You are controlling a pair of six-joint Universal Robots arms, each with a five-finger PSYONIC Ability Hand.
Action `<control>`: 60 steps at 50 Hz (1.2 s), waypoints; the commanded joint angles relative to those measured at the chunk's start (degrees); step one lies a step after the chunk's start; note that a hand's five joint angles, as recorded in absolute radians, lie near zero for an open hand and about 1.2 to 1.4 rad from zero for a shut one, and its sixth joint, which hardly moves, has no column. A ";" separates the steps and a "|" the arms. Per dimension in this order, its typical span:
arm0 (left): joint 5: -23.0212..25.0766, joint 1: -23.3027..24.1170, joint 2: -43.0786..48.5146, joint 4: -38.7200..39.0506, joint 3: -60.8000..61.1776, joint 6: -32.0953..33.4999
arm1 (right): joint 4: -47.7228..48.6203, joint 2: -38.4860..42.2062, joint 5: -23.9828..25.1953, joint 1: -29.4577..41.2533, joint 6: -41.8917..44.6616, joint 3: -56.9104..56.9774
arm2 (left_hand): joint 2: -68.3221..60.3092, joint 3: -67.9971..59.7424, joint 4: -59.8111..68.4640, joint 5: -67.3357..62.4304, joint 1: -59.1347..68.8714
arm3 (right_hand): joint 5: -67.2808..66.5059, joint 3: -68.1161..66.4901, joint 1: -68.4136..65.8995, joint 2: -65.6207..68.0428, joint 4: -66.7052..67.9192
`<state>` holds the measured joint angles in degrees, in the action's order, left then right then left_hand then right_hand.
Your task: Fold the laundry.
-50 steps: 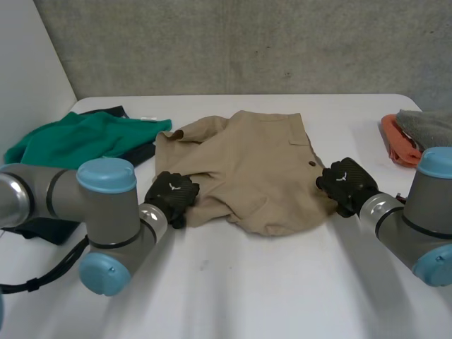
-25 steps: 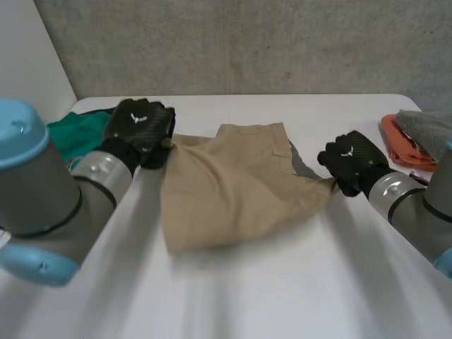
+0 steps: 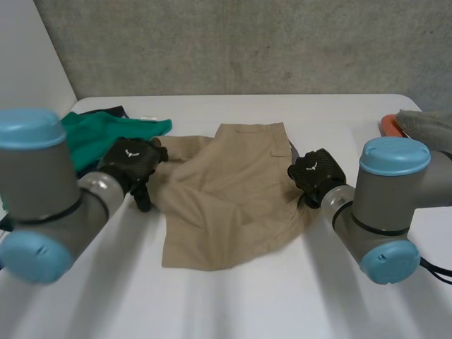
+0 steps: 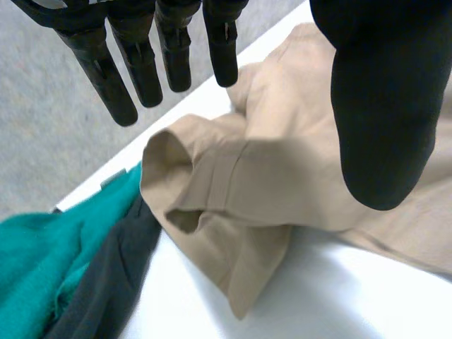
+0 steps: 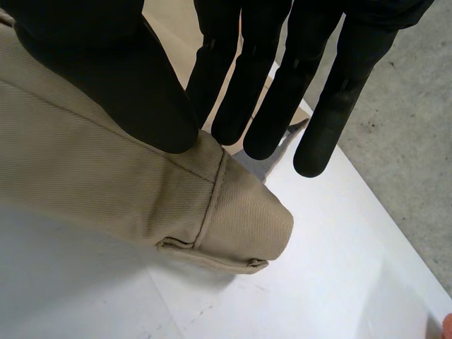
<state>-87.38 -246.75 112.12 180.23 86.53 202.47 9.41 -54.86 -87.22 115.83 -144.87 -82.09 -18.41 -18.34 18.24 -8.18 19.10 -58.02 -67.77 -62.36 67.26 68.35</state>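
Set the shorts (image 3: 226,201) back down on the tabletop (image 3: 247,304) within the last half second, after holding them up taut between the two hands. Lay rumpled and wide before that; lie narrower and mostly flat now, between the hands. Looks like a shake-out and lay-flat step finished, with the folding itself not yet made. Lowered the left hand (image 3: 131,161) to the corner of the shorts on its side. Shows, in the left wrist view, fingers (image 4: 116,78) straight and spread well off the thumb, nothing pinched, and a bunched, hemmed end lying loose below the palm: wide open, cloth let go. Brought the right hand (image 3: 316,171) down at the opposite edge. Rests its thumb on a doubled hem in the right wrist view, fingers straight and reaching just past that hem over bare tabletop, no cloth curled into them. Reads as released as well, touching with the thumb alone. Probably calls for smoothing the bunched corner by the left hand before any fold. Beyond the left hand's fingertips, a green cloth (image 3: 95,134) with a dark cloth (image 4: 106,282) against it, just beside that bunched corner. Farther out past the right hand, well apart from the shorts, an orange cloth (image 3: 387,127) and a grey cloth (image 3: 424,121).
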 commanded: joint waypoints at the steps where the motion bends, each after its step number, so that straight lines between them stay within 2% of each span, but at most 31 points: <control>1: 3.61 1.97 -13.41 6.09 19.08 -0.33 | 0.25 -1.74 0.21 -0.17 0.21 -1.40 | -18.00 -18.06 18.17 -18.23 17.30 | -11.98 -12.23 -17.64 12.74 11.65; 7: 5.37 4.00 -13.86 9.25 25.53 -0.33 | 0.25 -2.10 0.12 0.18 0.21 -2.28 | -26.96 -27.02 27.13 -27.18 26.26 | -11.98 -12.23 -17.64 12.74 11.65; 18: 6.95 2.86 -1.91 10.40 20.96 1.17 | 0.69 -2.27 -0.06 0.80 0.73 -3.42 | -21.75 -21.81 21.92 -21.98 21.05 | -11.98 -12.23 -17.64 12.74 11.65; 34: 7.66 4.26 2.22 11.10 18.41 1.43 | 3.07 -3.59 0.03 0.45 2.67 -5.80 | -24.43 -24.49 24.60 -24.65 23.73 | -11.98 -12.23 -17.64 12.74 11.65; 38: 7.48 4.09 2.84 11.63 17.97 2.31 | 3.07 -3.68 0.03 0.45 2.67 -5.71 | -41.87 -41.94 42.04 -42.10 41.18 | -11.98 -12.23 -17.64 12.74 11.65; 39: 7.48 4.09 3.01 11.80 17.88 2.49 | 2.98 -3.77 0.03 0.45 2.58 -5.71 | -48.26 -48.32 48.43 -48.49 47.56 | -11.98 -12.23 -17.64 12.74 11.65; 40: 7.31 4.09 3.19 11.89 17.53 3.10 | 2.80 -3.94 -0.06 0.45 2.49 -5.80 | -60.65 -60.71 60.81 -60.87 59.95 | -11.98 -12.23 -17.64 12.74 11.65; 43: 6.43 4.26 2.75 11.28 16.83 4.42 | 2.54 -4.64 -0.14 0.36 2.84 -6.06 | -61.59 -61.66 61.76 -61.82 60.90 | -11.98 -12.23 -17.64 12.74 11.65; 47: 1.69 5.14 -1.01 7.16 17.79 7.05 | 0.00 -7.54 -0.41 0.09 3.81 -7.38 | -61.59 -61.66 61.76 -61.82 60.90 | -11.98 -12.23 -17.64 12.74 11.65; 48: 0.29 5.66 -4.68 5.41 18.58 7.23 | -1.92 -9.11 -0.32 -0.17 5.29 -8.08 | -61.59 -61.66 61.76 -61.82 60.90 | -11.98 -12.23 -17.64 12.74 11.65; 54: -0.16 7.69 -15.61 -1.27 22.53 7.32 | -13.87 -15.01 0.12 -0.96 15.66 -11.15 | -61.59 -61.66 61.76 -61.82 60.90 | -11.98 -12.23 -17.64 12.74 11.65; 60: -0.60 10.41 -23.00 -19.98 26.05 10.48 | -33.21 -23.10 0.47 -3.42 29.28 -18.36 | -61.59 -61.66 61.76 -61.82 60.90 | -11.98 -12.23 -17.64 12.74 11.65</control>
<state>-87.87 -238.74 95.97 176.17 109.35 210.45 -6.34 -70.63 -87.16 114.56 -128.34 -94.03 -68.34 -68.03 68.55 -56.08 66.31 -58.03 -67.77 -62.36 67.26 68.35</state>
